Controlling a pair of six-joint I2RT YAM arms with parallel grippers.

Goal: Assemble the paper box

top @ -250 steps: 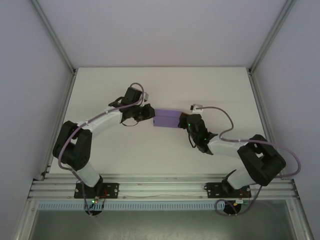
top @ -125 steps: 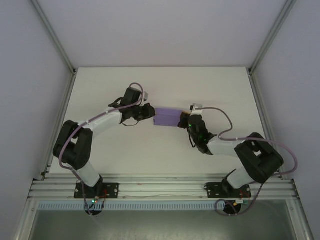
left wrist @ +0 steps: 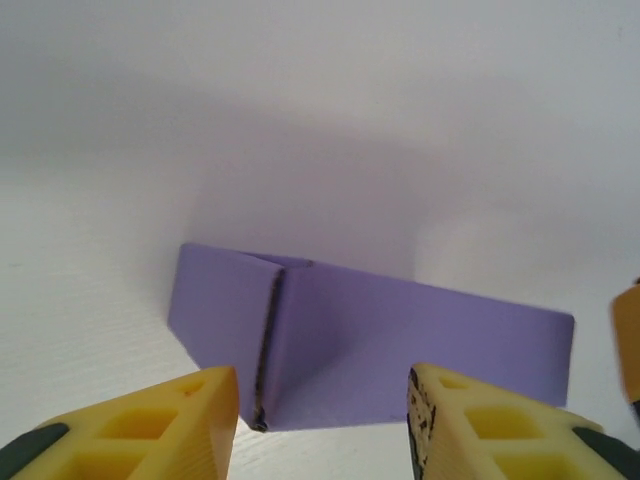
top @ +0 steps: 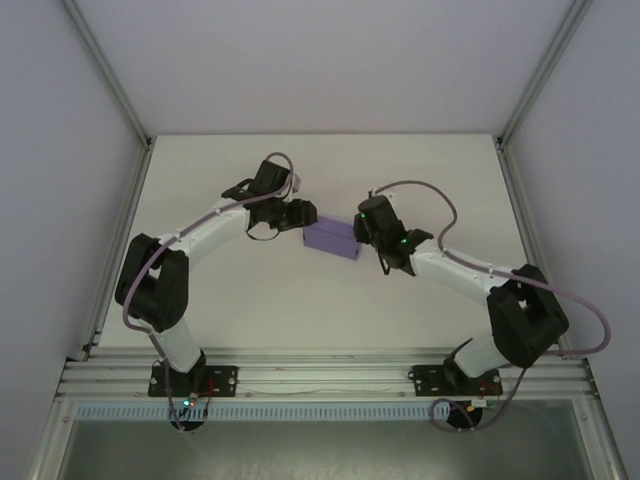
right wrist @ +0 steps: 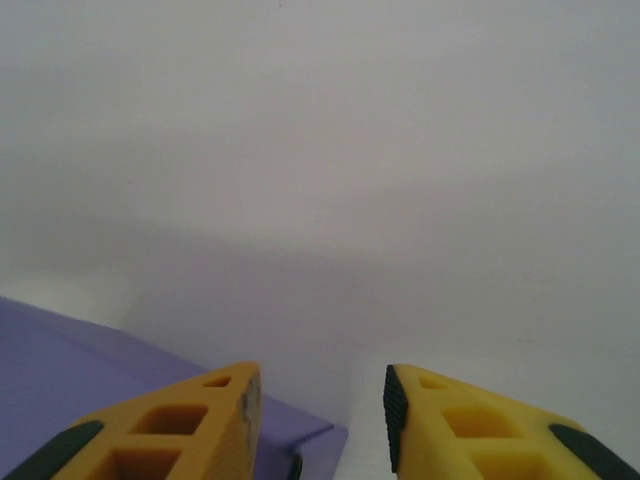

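Note:
The paper box (top: pixel 330 239) is a small closed purple box lying on the white table, turned slightly askew. In the left wrist view the paper box (left wrist: pixel 400 335) lies just ahead of my left gripper (left wrist: pixel 320 425), corner seam toward me, with a gap to the yellow fingers (left wrist: pixel 190 415). My left gripper (top: pixel 302 214) stands open at the box's left end. My right gripper (top: pixel 358 230) stands open at its right end. In the right wrist view the paper box (right wrist: pixel 60 375) sits low on the left, its corner reaching below the open right gripper (right wrist: pixel 320 410).
The white table (top: pixel 330 170) is walled by pale panels at the back and sides, with metal rails (top: pixel 110 250) along its edges. A yellow finger (left wrist: pixel 628 340) of the other gripper shows at the right edge of the left wrist view.
Both grippers have opened and let go of the box. Both wrists have shifted toward the back of the table, and the box now lies slightly turned.

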